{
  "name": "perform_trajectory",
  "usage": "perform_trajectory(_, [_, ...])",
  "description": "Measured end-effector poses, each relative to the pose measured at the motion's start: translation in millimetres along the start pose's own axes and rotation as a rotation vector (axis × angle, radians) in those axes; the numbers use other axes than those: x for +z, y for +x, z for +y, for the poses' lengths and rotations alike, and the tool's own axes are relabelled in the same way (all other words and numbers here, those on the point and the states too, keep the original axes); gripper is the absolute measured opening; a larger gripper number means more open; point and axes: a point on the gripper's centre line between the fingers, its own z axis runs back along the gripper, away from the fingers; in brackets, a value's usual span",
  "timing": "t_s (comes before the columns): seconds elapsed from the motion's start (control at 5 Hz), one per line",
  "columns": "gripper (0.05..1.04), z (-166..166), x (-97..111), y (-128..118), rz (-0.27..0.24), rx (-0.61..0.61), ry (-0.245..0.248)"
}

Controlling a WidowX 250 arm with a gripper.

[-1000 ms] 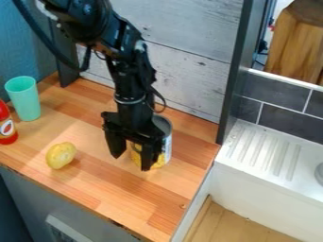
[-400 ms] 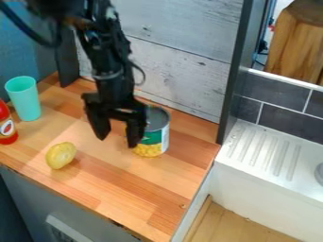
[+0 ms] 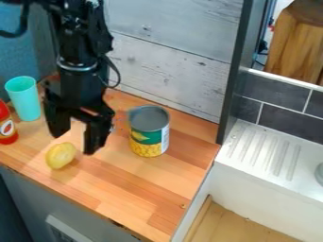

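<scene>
The black gripper (image 3: 75, 142) hangs open over the left half of the wooden counter, with nothing between its fingers. A yellow, potato-like object (image 3: 61, 155) lies on the counter just below and left of it, close to the fingertips. To the gripper's right stands an upright can (image 3: 148, 134) with a green and yellow label, a small gap apart from it. Behind the gripper's left side is an upright turquoise cup (image 3: 24, 100). A red bottle (image 3: 5, 125) is partly cut off at the left edge.
The wooden counter (image 3: 135, 194) ends in a front edge and a right edge. A grey plank wall (image 3: 170, 56) rises behind it, with a dark upright post (image 3: 234, 71) at its right end. Further right are a white ridged drainboard (image 3: 262, 151) and grey tiles (image 3: 277, 121).
The gripper has moved left, away from the can and toward the yellow object. More of the can shows now. The can has moved slightly back; the cup, bottle and yellow object have stayed in place.
</scene>
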Motion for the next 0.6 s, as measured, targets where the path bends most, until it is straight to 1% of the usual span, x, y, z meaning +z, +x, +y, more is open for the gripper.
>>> perform_trajectory(0.2, [1.001, 23.3, -19.2, -22.3, 0.012, -0.144, 0.017])
perform_trajectory(0.4, [1.001, 46.1, -30.7, -27.3, -0.022, -0.14, 0.017])
perform_trajectory(0.6, [1.001, 59.8, -32.9, -30.6, -0.038, -0.11, 0.013])
